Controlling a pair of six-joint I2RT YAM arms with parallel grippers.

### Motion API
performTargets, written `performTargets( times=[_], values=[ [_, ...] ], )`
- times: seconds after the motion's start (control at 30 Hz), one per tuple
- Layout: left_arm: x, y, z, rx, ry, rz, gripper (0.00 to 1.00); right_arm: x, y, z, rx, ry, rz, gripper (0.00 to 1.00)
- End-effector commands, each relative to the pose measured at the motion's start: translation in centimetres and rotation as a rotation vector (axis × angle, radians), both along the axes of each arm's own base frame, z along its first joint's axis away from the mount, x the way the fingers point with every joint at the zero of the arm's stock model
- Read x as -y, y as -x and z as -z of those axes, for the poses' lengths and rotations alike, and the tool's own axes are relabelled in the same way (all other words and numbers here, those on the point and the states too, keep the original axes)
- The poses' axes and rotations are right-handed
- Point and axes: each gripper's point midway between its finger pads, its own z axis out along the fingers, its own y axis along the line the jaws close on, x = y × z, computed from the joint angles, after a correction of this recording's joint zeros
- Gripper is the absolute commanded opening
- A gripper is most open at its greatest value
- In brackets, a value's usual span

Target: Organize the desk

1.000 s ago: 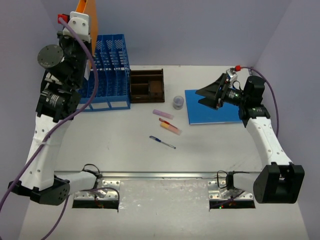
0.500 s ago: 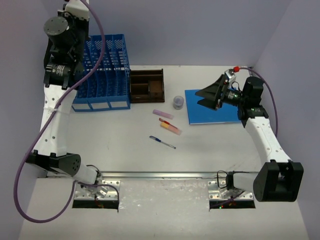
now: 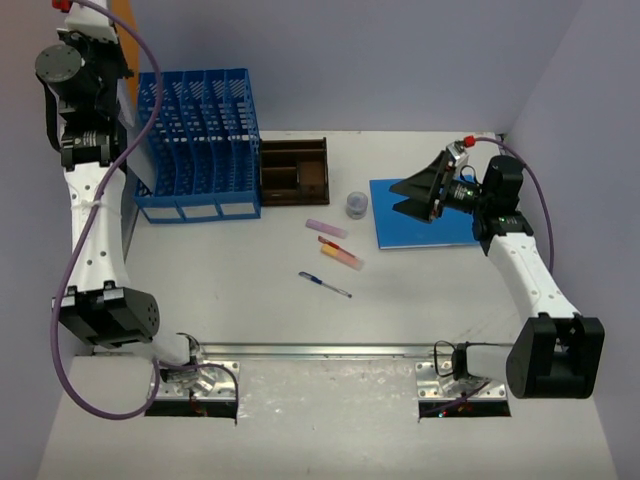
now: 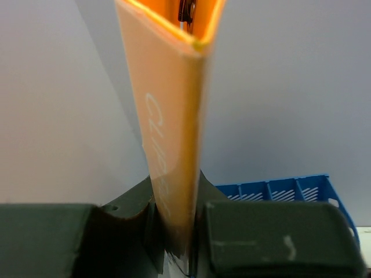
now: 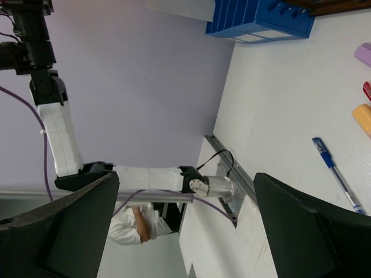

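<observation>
The desk is an off-white tabletop with a silver rail along its near edge. My left gripper is raised high at the far left, left of the blue mesh file rack. It is shut on an orange folder, which the left wrist view shows edge-on between the fingers. My right gripper is open and empty, hovering over the left edge of a blue notebook. Its jaws stand wide apart in the right wrist view.
A dark-brown wooden tray stands right of the rack. A small clear jar, a pink highlighter, a red pen, an orange highlighter and a blue pen lie mid-desk. Purple walls enclose the back and sides.
My left arm has swung up and to the left with the orange folder, from above the rack to beside the left wall. The right arm has barely moved.
</observation>
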Motion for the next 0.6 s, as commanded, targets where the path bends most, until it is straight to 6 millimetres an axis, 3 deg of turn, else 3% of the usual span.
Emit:
performTargets(
  times=[0.0, 0.17, 0.27, 0.57],
  values=[
    [2.2, 1.4, -4.4, 0.198, -0.029, 0.161, 0.0, 0.0, 0.0, -0.3, 0.046, -0.005, -0.022, 0.99],
    [2.5, 1.4, -3.9, 0.23, -0.032, 0.21, 0.0, 0.0, 0.0, 0.0, 0.036, -0.01, -0.027, 0.99],
    [1.9, 0.8, -2.6, 0.23, -0.022, 0.2, 0.0, 0.0, 0.1, -0.1, 0.036, -0.012, -0.034, 0.99],
    [0.9, 0.9, -2.1, 0.278, -0.045, 0.168, 0.0, -0.1, 0.2, 0.4, 0.022, -0.018, -0.045, 0.99]
  ],
)
